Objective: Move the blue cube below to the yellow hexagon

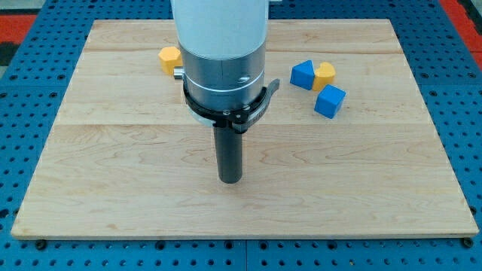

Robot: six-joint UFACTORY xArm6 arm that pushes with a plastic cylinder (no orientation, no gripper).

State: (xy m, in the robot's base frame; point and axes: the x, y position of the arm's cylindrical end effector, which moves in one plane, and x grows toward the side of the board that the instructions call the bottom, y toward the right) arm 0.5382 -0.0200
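Note:
A blue cube (pixel 330 101) lies at the view's right on the wooden board (pixel 113 188). A second blue block (pixel 302 74), of unclear shape, sits up and to its left, touching a yellow block (pixel 325 74) with a rounded top. A yellow hexagon (pixel 169 59) lies at the view's upper left, partly hidden by the arm. My tip (pixel 230 179) rests on the board near the middle, well left of and below the blue cube, touching no block.
The arm's white and grey body (pixel 222 53) covers the top middle of the board. A blue pegboard (pixel 459 113) surrounds the board on all sides.

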